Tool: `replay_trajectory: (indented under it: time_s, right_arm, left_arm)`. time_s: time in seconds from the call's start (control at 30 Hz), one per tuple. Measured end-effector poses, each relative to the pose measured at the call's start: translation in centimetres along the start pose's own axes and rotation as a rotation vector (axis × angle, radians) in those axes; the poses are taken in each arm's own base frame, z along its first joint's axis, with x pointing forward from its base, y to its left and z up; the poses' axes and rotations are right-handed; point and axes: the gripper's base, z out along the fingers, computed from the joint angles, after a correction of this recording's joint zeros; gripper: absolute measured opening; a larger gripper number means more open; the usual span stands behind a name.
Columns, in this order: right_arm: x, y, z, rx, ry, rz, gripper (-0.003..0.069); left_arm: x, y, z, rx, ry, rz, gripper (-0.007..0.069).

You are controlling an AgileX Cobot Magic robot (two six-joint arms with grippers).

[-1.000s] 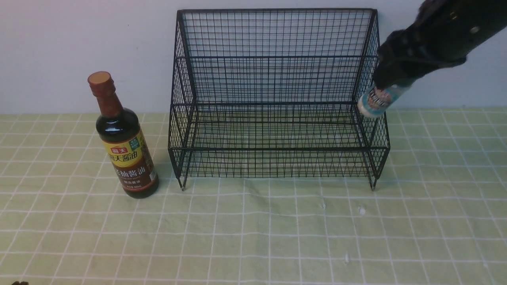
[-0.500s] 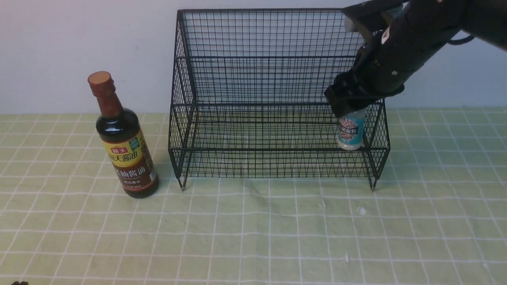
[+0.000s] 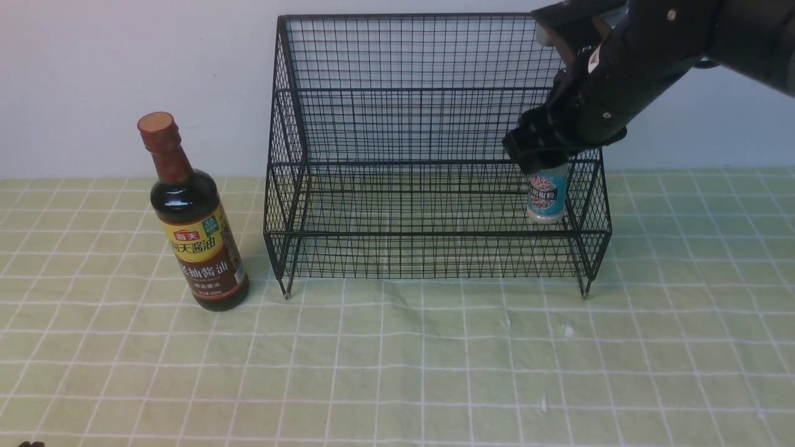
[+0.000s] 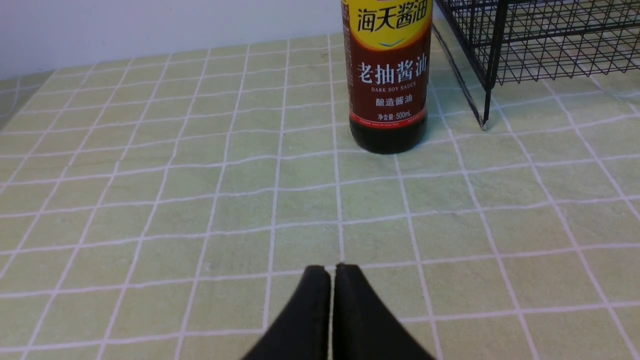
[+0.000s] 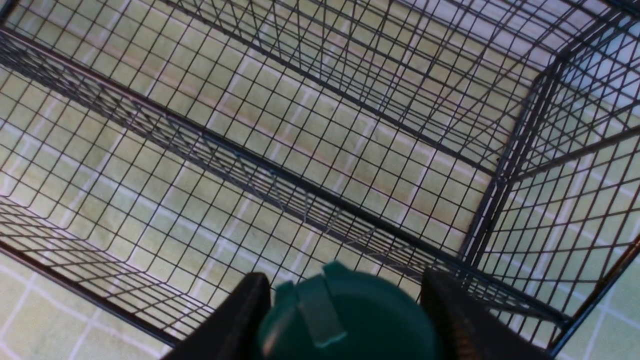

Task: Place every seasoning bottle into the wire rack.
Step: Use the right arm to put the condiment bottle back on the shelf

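Observation:
The wire rack [image 3: 428, 161] stands at the back middle of the table. My right gripper [image 3: 537, 152] reaches into its right end from above and is shut on the dark green cap [image 5: 345, 320] of the small shaker [image 3: 546, 195]. The shaker hangs upright, low over the front tier; I cannot tell whether it touches the mesh. The soy-sauce bottle [image 3: 197, 248] stands upright on the cloth left of the rack. My left gripper [image 4: 332, 267] is shut and empty, low over the cloth, with the bottle [image 4: 387, 75] ahead of it.
A green checked cloth [image 3: 397, 360] covers the table, with a few small white specks in front of the rack. A pale wall runs behind. The rack's near left leg [image 4: 484, 115] stands just beside the soy-sauce bottle.
My right gripper carried the shaker from outside the rack's right side into the rack and lowered it. In the last half second it shifted slightly left and back. The soy-sauce bottle has not moved.

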Motion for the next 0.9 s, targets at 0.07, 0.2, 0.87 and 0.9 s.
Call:
replay_trajectory:
  time_s: [0.07,0.2,0.87,0.9]
  right_arm:
    - [0.2,0.0,0.5,-0.001,0.020,0.000,0.0349]
    - [0.7,0.0,1.8,-0.003,0.077,-0.001,0.0349]
    - [2.1,0.2,5.3,-0.020,0.222,0.026,0.0400]
    - [2.1,0.2,5.3,-0.020,0.221,0.031,0.0421]
  left_arm:
    - [0.0,0.0,0.0,0.000,0.000,0.000,-0.0006]
    - [0.0,0.0,0.0,0.000,0.000,0.000,-0.0006]
    - [0.0,0.0,0.0,0.000,0.000,0.000,-0.0006]
    - [0.0,0.0,0.0,0.000,0.000,0.000,-0.0006]
